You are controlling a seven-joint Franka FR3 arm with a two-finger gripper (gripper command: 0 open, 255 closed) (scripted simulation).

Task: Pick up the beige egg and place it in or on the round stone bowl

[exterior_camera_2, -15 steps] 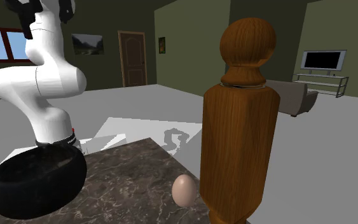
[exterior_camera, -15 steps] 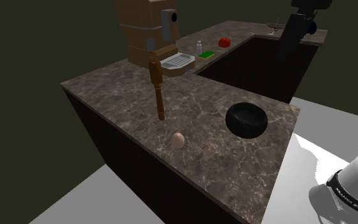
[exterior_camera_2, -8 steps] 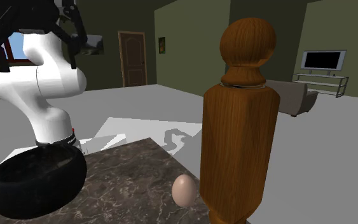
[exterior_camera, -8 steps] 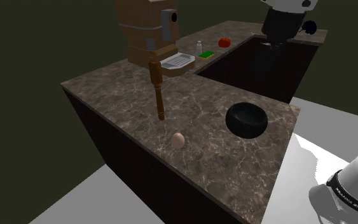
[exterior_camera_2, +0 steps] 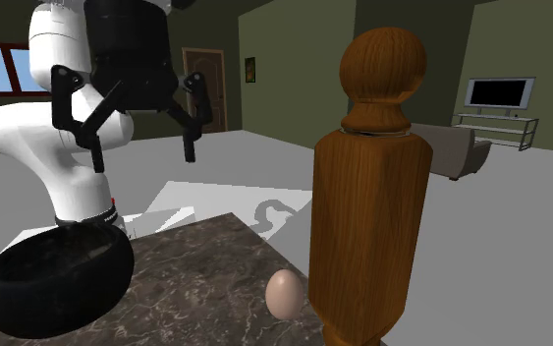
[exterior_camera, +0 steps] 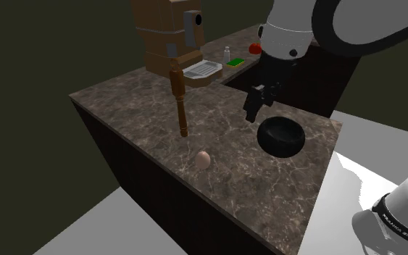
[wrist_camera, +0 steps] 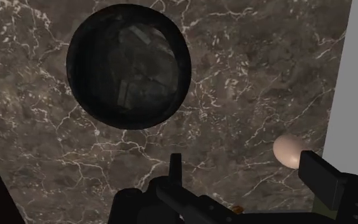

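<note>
The gripper [exterior_camera_2: 141, 160] is observed spread open and empty, poised above the counter [exterior_camera: 137, 98] beside the bowl [exterior_camera: 282, 136]. The egg [exterior_camera: 204, 159] is found lying on the counter close to its edge, well apart from the bowl and near a wooden post [exterior_camera_2: 372, 187].

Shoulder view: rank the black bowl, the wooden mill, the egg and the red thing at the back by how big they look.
1. black bowl, the widest by area.
2. wooden mill, taller than the bowl but thin.
3. egg and red thing look alike. The red one stands farther off, so I won't rank them.
</note>
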